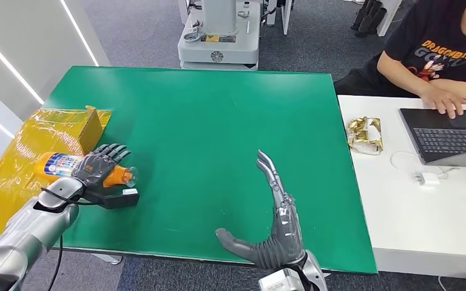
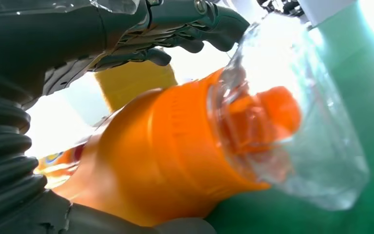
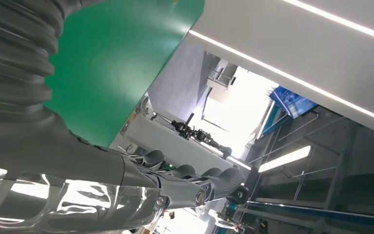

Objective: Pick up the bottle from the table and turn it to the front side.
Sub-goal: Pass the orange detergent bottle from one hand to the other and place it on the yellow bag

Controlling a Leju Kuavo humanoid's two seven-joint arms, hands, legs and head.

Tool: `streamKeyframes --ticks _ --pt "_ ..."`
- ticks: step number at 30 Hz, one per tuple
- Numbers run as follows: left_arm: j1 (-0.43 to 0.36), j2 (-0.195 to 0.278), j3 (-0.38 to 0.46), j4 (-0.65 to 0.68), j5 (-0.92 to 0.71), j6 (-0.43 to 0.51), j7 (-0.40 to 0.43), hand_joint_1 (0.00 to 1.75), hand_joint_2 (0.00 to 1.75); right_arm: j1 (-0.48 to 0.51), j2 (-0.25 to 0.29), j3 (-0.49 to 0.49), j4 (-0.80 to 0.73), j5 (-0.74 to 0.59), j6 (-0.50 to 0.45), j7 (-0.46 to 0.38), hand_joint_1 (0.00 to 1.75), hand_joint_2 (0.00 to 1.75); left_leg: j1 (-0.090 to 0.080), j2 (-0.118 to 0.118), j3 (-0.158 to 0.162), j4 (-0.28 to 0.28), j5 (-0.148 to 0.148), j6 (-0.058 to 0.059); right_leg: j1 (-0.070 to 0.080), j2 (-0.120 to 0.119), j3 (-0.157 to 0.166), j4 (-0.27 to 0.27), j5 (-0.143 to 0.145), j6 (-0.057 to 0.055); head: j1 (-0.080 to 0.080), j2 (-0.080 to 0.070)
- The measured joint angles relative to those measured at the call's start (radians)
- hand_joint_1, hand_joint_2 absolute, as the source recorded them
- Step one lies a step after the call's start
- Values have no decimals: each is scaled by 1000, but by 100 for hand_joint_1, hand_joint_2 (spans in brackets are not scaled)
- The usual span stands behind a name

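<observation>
Two tables stand side by side: a green table (image 1: 218, 133) and, to its right, a white table (image 1: 425, 224). A person (image 1: 437, 54) sits at the white table with one hand on a laptop (image 1: 449, 136); gold foil (image 1: 364, 134) lies near it. Yellow bag (image 1: 30, 151) lies at the green table's left edge. Left hand (image 1: 97, 167) is open at the bottle (image 1: 67, 165), which lies on its side at that edge, clear cap end toward the table's middle. Right hand (image 1: 276, 224) is raised over the near edge, fingers straight, thumb spread, holding nothing.
</observation>
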Motion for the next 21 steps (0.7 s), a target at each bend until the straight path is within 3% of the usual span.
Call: streamKeyframes --ticks 12,18,21 --pt "40 7 57 -41 -53 39 -2 0 175 -7 4 -1 8 0 -5 0 0 175 0 0 1 0 0 -1 0 0 0 1 0 0 0 0" --pt "146 -2 148 -180 -225 268 87 0 175 1 4 -4 8 5 -32 -3 0 175 0 0 0 0 0 -1 0 1 -1 0 0 0 0 0" --pt "212 -16 218 -289 -270 311 101 0 175 3 4 -5 8 6 -41 -3 0 175 0 0 -1 0 0 -1 0 1 -1 0 0 0 0 0"
